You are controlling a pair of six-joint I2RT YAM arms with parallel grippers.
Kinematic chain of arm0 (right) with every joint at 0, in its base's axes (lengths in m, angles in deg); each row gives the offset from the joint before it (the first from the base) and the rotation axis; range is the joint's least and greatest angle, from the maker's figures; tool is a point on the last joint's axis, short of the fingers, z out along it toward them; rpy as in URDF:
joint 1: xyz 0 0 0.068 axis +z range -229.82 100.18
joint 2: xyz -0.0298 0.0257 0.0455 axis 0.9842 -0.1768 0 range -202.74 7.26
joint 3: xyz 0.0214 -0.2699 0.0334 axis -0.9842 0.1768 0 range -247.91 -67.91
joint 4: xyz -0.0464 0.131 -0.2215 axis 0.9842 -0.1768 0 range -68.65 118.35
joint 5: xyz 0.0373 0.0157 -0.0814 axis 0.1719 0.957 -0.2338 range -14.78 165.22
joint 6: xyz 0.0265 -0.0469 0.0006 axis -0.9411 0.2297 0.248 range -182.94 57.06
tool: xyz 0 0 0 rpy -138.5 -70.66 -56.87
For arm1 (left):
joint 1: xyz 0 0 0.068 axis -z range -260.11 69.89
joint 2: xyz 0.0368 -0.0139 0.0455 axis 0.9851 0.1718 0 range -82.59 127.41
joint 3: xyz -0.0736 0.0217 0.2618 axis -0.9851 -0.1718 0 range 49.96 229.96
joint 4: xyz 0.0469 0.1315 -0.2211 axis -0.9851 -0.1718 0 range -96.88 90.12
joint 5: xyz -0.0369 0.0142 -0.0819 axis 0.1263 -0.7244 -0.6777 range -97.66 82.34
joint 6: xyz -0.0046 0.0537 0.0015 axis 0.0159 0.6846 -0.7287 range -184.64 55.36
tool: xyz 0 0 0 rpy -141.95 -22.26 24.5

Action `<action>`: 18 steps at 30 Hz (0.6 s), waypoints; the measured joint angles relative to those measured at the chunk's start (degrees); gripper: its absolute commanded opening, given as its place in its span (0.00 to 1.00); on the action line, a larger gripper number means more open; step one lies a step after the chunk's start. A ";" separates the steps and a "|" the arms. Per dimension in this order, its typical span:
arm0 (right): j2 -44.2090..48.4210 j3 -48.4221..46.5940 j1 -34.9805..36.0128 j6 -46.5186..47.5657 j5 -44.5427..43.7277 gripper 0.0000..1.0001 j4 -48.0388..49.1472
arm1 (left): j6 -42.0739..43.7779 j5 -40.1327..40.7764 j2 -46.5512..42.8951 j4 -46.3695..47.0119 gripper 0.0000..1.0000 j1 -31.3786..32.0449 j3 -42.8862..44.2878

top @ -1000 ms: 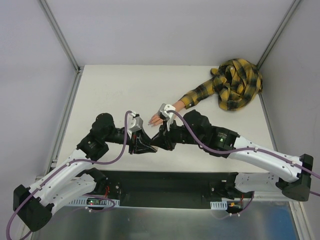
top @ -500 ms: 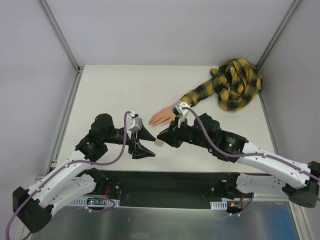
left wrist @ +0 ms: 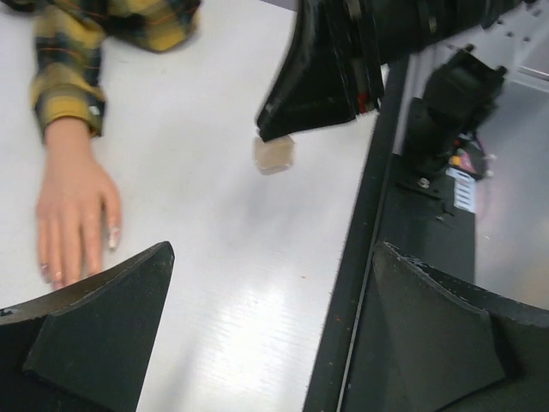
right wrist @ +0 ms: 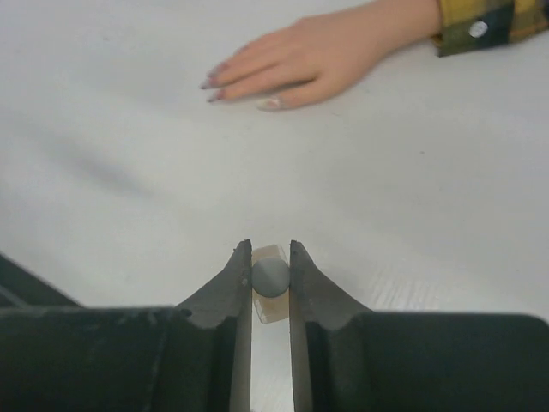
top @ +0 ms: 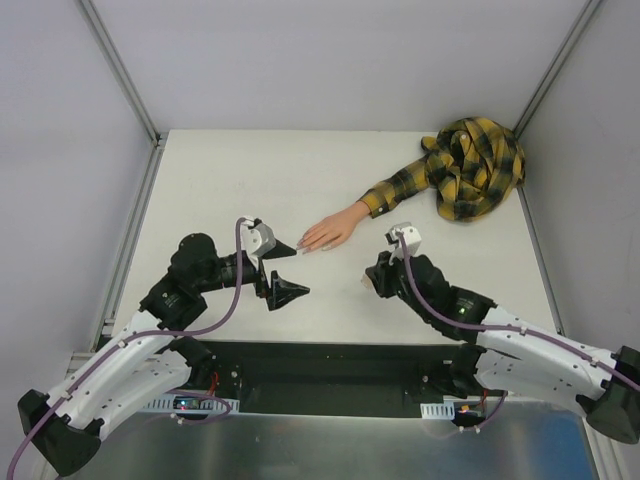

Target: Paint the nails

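The mannequin hand [top: 331,231] lies palm down on the white table, its plaid sleeve [top: 392,192] running back to the right. The nails [right wrist: 211,84] are pale lilac-pink tips pointing left; they also show in the left wrist view [left wrist: 111,239]. My right gripper [right wrist: 270,251] is shut on a small beige bottle [right wrist: 269,306], pinching its grey round top, a hand's length short of the fingers. From the left wrist view the bottle [left wrist: 274,155] hangs under the right gripper [left wrist: 273,130]. My left gripper [top: 289,271] stands wide open and empty, just left of the fingertips.
The rest of the yellow-black plaid shirt [top: 474,167] is bunched in the far right corner. The table's dark front edge [left wrist: 356,257] runs beside the left gripper's near finger. Grey walls enclose the table on three sides.
The left gripper has opened and moved slightly toward the far side of the table. The right gripper has pulled away to the right with the beige bottle still in it, uncovering the mannequin hand.
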 measured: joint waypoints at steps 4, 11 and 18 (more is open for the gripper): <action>-0.28 10.23 1.84 -0.59 -8.11 0.00 4.94 | 0.02 7.30 -1.03 -0.63 0.99 -0.35 0.00; -4.09 19.65 6.29 -1.49 -19.37 0.01 17.73 | 0.00 17.03 -1.60 -1.14 0.99 -0.72 0.00; -11.80 21.68 10.36 -3.21 -26.67 0.04 25.79 | -0.02 20.24 -1.62 -1.18 0.99 -0.74 0.00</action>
